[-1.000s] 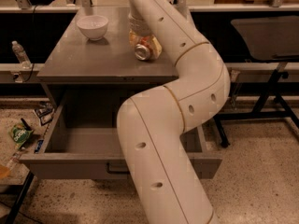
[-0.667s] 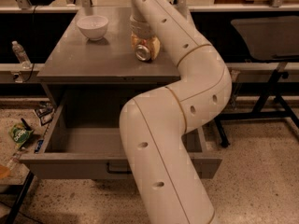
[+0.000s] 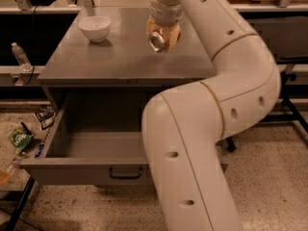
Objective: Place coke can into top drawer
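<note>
The coke can [image 3: 157,41] is held in my gripper [image 3: 163,33]; only its silver end shows, facing the camera, between the tan fingers [image 3: 173,32]. The gripper hangs from the white arm above the middle of the grey cabinet top [image 3: 120,57], with the can lifted off the surface. The top drawer [image 3: 72,170] stands pulled open below the cabinet top, its grey inside bare and its dark pull handle [image 3: 126,173] at the front centre. The arm's big elbow [image 3: 192,143] covers the drawer's right part.
A white bowl [image 3: 95,28] sits on the cabinet top at the back left. A plastic bottle [image 3: 19,55] stands on a shelf at the left. A green packet [image 3: 19,139] and other litter lie on the floor to the left of the drawer.
The gripper has lifted the can off the cabinet top and brought it slightly up and to the right. The drawer has stayed open.
</note>
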Robot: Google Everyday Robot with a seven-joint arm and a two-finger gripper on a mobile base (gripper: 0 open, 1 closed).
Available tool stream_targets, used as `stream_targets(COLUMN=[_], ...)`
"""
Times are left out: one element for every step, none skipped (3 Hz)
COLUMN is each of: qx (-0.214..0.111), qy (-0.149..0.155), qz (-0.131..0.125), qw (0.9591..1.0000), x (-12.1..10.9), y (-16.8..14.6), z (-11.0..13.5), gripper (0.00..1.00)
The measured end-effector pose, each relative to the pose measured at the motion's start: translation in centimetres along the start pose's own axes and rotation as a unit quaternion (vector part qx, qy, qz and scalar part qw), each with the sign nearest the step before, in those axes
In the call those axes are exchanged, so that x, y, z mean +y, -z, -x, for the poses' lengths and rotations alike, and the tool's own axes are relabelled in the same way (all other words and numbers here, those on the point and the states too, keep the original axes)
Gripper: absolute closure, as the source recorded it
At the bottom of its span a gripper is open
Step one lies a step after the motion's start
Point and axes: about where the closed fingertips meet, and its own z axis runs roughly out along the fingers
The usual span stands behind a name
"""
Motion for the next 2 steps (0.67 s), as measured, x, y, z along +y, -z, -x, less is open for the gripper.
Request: stream_targets(qx=[-0.074,-0.117], qy=[-0.106,-0.163], qz=[-0.045,-0.054], qw=[0.9906,0.9782], x=[3.6,4.1], y=[3.3,2.9], z=[1.4,2.7], gripper=[1.00,1.00])
